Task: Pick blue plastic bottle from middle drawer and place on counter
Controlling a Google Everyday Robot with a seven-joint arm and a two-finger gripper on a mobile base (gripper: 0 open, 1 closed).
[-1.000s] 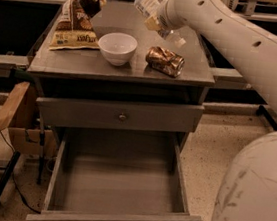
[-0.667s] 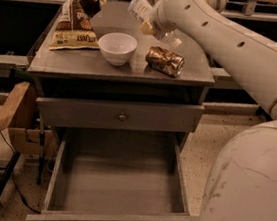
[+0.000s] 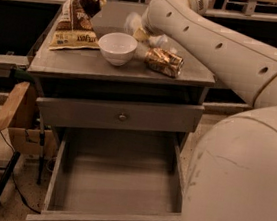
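My gripper [image 3: 141, 33] is over the back of the counter [image 3: 89, 62], just behind the white bowl, at the end of the arm reaching in from the right. It is letting go of the blue plastic bottle [image 3: 133, 22], a small clear bottle that is tilted, with its end sticking out to the left, low over the counter top. The middle drawer [image 3: 115, 180] is pulled fully open below and its flat bottom is bare.
A white bowl [image 3: 117, 47], a crushed brown-gold can [image 3: 163, 61] and a brown snack bag [image 3: 78, 19] sit on the counter. The upper drawer [image 3: 122, 115] is closed. A cardboard box [image 3: 19, 118] on a stand is left of the cabinet. My arm fills the right side.
My gripper has moved left and down with the bottle, from above the counter's right rear to low behind the bowl.
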